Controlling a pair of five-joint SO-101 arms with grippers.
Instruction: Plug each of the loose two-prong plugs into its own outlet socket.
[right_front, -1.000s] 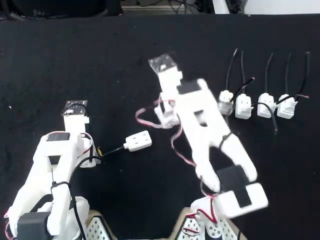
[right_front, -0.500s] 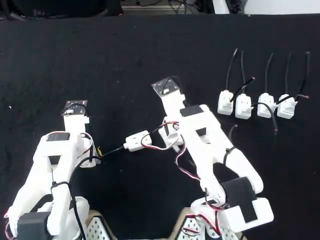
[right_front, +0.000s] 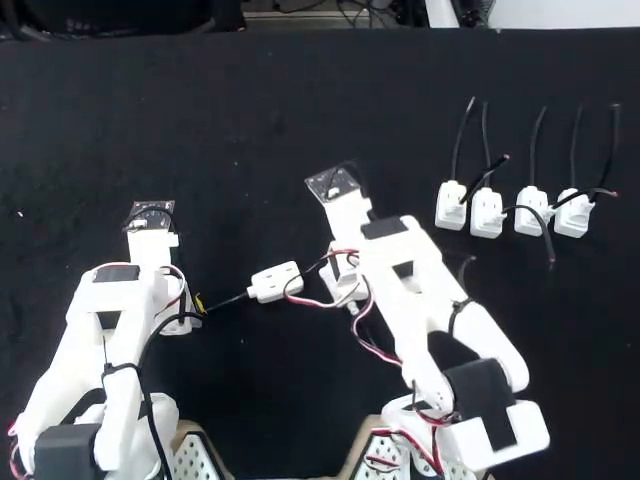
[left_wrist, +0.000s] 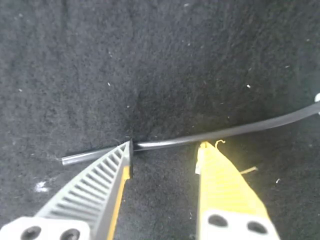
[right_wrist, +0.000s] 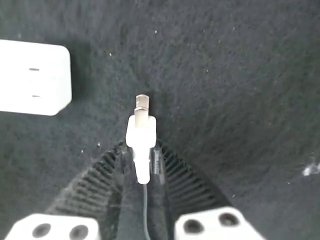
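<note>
High view: your right gripper (right_wrist: 140, 147) clenches a white plug (right_wrist: 141, 127); the loose outlet socket (right_front: 277, 281) lies just beside it at nine o'clock. Your left gripper (left_wrist: 165, 150), released, straddles the socket's cord (left_wrist: 225, 132).

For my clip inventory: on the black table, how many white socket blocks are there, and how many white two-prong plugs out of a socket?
white rectangular socket block: 5, this one near the middle and four in a row
white two-prong plug, out of a socket: 1, held in the right gripper
Total: 6
</note>
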